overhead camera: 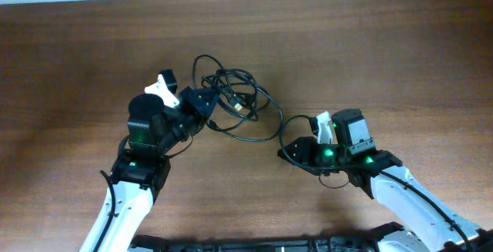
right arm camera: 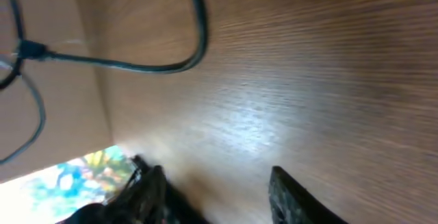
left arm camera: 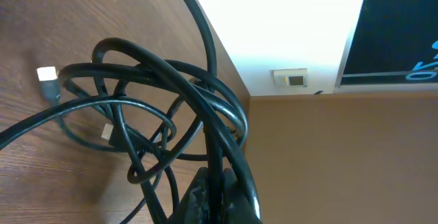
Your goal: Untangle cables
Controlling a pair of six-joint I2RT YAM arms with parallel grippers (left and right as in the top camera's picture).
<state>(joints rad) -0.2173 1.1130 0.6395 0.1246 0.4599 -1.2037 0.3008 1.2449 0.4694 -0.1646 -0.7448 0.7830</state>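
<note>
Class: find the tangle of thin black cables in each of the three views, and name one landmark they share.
Overhead: tangle of thin black cables at upper centre.
Left wrist: fills the left and centre.
Right wrist: only one loop, top left.
Shared landmark: brown wooden table.

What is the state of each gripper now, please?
Left gripper: closed, holding the cables.
Right gripper: open, holding nothing.
</note>
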